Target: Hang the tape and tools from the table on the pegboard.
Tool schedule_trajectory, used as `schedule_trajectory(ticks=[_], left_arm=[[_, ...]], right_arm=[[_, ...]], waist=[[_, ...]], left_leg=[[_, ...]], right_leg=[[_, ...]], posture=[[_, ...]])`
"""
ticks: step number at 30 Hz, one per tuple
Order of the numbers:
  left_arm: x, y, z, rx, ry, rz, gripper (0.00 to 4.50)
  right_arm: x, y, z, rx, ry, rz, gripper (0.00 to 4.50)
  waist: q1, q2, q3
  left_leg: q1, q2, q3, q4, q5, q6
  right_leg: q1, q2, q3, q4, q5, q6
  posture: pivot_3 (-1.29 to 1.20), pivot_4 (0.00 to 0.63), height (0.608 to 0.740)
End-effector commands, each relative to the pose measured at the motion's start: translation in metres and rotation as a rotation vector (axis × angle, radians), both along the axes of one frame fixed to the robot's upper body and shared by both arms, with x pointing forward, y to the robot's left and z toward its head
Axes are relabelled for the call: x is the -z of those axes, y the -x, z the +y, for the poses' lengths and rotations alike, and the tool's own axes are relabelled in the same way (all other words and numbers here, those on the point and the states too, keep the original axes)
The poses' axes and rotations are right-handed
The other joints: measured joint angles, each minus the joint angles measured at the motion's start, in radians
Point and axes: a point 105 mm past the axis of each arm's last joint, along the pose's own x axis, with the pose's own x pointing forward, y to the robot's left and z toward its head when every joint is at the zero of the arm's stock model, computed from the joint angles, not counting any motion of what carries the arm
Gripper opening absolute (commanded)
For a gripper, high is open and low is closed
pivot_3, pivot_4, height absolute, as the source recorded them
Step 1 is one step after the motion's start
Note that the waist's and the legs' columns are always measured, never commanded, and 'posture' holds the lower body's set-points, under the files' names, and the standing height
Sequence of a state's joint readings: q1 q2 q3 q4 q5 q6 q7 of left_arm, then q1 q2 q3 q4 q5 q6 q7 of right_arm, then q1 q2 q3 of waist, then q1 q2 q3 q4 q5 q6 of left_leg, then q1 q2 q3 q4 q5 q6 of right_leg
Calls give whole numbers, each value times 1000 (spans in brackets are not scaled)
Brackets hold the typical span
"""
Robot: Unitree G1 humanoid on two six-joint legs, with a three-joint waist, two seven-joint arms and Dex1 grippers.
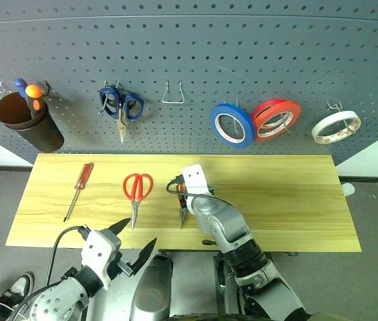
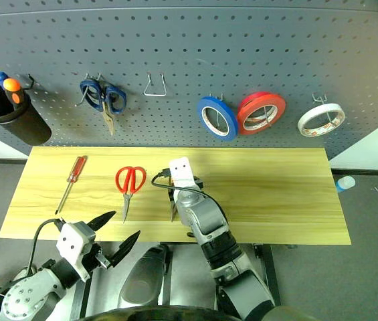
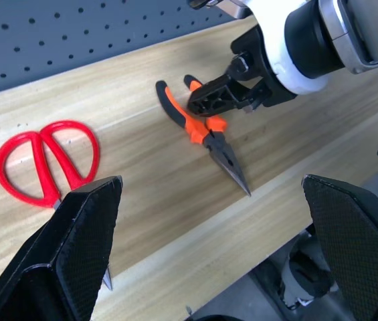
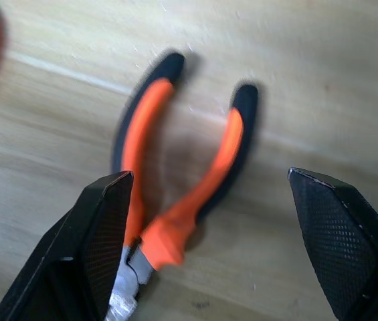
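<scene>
fingers (image 4: 105, 231) on your right gripper (image 4: 222, 241) gape wide, empty, straddling the pliers (image 3: 205, 130) lying mid-tabletop (image 1: 296, 200) near the front edge. close off-centre and one handle squirts out sideways. left gripper (image 1: 134, 242) wide open too, holding nothing.

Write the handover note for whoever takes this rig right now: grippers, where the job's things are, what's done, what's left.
Right gripper: open, poised over the pliers, fingers straddling the handles, no grip.
Left gripper: open, holds nothing, at the table's near edge.
Done: whitish tape hangs on a pegboard hook, far right.
Left: pliers, red scissors and red screwdriver all lie on the table. One wire hook beside the blue scissors is free.
</scene>
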State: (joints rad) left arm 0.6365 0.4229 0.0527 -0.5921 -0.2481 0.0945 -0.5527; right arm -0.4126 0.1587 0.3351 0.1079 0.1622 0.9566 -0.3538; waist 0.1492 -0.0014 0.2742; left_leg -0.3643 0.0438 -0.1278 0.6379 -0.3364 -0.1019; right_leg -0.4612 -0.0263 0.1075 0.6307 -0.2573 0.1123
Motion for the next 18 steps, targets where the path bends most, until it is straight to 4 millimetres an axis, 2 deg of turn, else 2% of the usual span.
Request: schedule_trajectory(ticks=[1, 18], left_arm=[[-7, 3, -3, 10, -6, -24, 4500], [-8, 7, -7, 5, -5, -12, 4500]], right_arm=[[-12, 42, 75, -73, -263, 119, 3855], [-12, 49, 84, -107, -278, 154, 3855]], waist=[[0, 0, 1], [1, 1, 11]], left_leg=[[0, 0, 0, 0, 0, 0], [-2, 0, 0, 0, 0, 0]], right_leg=[[0, 0, 0, 0, 0, 0], [-1, 0, 0, 0, 0, 0]], posture=[[442, 303, 740], [455, 317, 740]])
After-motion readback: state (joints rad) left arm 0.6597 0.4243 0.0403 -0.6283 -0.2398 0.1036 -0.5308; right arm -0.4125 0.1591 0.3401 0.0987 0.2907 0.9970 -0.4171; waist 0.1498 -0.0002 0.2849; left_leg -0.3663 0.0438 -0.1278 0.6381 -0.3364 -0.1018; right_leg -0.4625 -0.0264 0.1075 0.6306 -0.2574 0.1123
